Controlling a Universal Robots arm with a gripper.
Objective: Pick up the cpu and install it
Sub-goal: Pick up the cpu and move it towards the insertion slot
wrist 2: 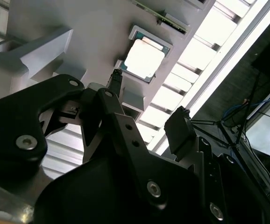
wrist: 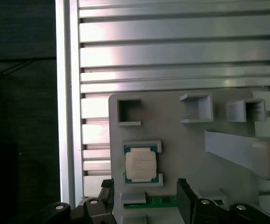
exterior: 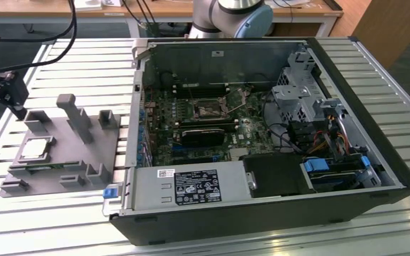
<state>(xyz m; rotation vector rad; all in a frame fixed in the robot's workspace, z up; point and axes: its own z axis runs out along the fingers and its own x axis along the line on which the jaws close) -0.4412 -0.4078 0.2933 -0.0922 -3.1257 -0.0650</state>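
The cpu [exterior: 37,149], a small square chip with a shiny metal top, lies flat in a framed recess of the grey tray [exterior: 48,176] at the exterior view's left. It also shows in both wrist views [wrist 2: 144,58] [wrist: 140,163]. My black gripper [exterior: 13,98] hangs above the tray's far left end, a short way off the cpu. In both wrist views the gripper [wrist 2: 146,100] [wrist: 145,196] is open, with its two fingertips [wrist 2: 115,79] spread wider than the chip and nothing between them.
The open computer case [exterior: 262,144] lies on the slatted metal table [exterior: 84,58] to the exterior view's right of the tray. Its motherboard carries a square socket [exterior: 209,111]. Upright pegs [exterior: 73,114] rise from the tray beside the cpu. The table edge runs close to the tray.
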